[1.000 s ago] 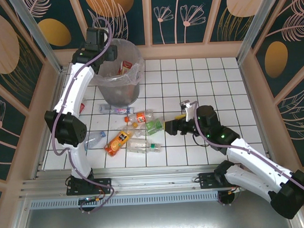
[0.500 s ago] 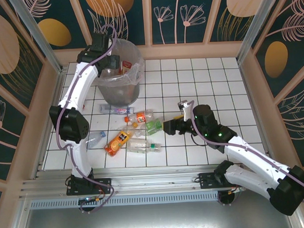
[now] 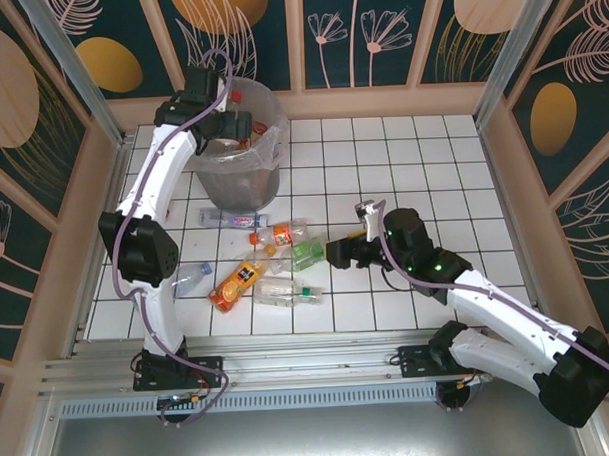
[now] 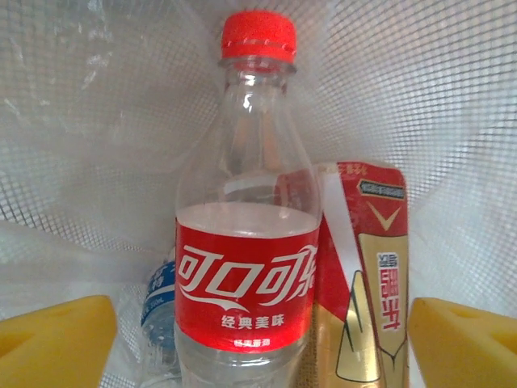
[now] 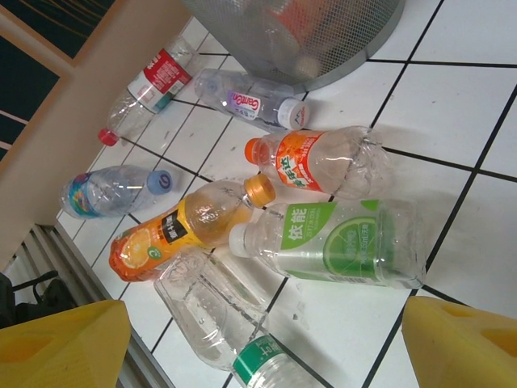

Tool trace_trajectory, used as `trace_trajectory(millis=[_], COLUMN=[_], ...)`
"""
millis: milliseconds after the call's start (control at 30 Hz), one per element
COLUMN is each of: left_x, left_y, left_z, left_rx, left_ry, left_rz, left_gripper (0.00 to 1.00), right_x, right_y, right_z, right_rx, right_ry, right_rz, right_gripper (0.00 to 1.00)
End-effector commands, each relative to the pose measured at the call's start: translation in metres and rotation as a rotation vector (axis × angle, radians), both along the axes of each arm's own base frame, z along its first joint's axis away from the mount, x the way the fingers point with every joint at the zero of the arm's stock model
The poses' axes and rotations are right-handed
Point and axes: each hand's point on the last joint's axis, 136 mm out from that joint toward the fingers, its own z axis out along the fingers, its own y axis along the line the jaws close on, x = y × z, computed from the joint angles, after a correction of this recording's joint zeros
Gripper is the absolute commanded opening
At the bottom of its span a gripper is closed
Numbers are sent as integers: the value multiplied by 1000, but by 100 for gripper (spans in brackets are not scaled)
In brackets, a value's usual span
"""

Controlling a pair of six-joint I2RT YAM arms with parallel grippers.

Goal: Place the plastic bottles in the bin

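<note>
Opening left gripper (image 4: 258, 346), red-capped bottle (image 4: 246, 242) released

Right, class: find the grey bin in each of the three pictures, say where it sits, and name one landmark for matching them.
Top external: the bin stands upper left, on the far-left corner of the tiled floor.
Left wrist: seen from inside, its bag-lined mesh wall is behind a red-capped bottle.
Right wrist: its mesh base is at the top edge.
Landmark: the Ganten bottle lying at its foot, in the top and right wrist views.
</note>
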Motion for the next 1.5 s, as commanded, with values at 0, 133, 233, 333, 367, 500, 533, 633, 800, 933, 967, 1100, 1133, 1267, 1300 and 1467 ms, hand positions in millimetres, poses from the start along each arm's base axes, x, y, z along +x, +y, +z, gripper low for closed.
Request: trace_trajectory(millis=[0,133,233,333,367,500,533,633,800,933,967,1100,1133,1267,1300,1467], left_x=[-10,-30,-54,-81,-91,-136,-149,-183,-229,-244,-245,-247,-249,-258,-259,-261], left_y=[-4,-14,-22,-33,-36,-49,-52,-55,-56,-48,-47,-43,-42,-41,-40,-39], left_z=[84,117,141,155,155,147,141,119,91,86,84,76,77,78,79,73], left_rx=[-128,-213,-284,-356,-378,-509,-538,-605,-654,-636,-636,-635,-639,-658,-662,-666], left_ry=[-193,-276,-341,-370,-368,-343,-331,-281,-240,-261,-260,-260,-272,-295,-298,-286], left_rz=[4,-57,-121,-209,-235,-329,-353,-392,-434,-426,-420,-388,-389,-394,-395,-383], left_gripper=[97,98,99,98,99,98,99,99,98,99,99,99,98,98,99,99], right_x=[7,9,11,9,9,5,2,-3,-10,-38,-44,-56,-57,-58,-59,-62], right_y=[5,8,12,18,20,28,31,40,57,80,83,88,88,83,82,84], right_z=[15,13,12,8,6,-7,-12,-26,-48,-69,-78,-106,-113,-136,-139,-152], right_rx=[-18,-61,-82,-103,-110,-171,-196,-261,-378,-439,-468,-563,-586,-710,-733,-819], right_ry=[-49,-57,-57,-57,-53,-29,-22,-16,18,28,33,33,33,30,29,7], right_rz=[-5,5,2,10,16,37,57,110,181,319,345,407,414,432,439,494], right_gripper=[88,88,88,87,87,85,85,83,81,80,81,80,80,79,79,78])
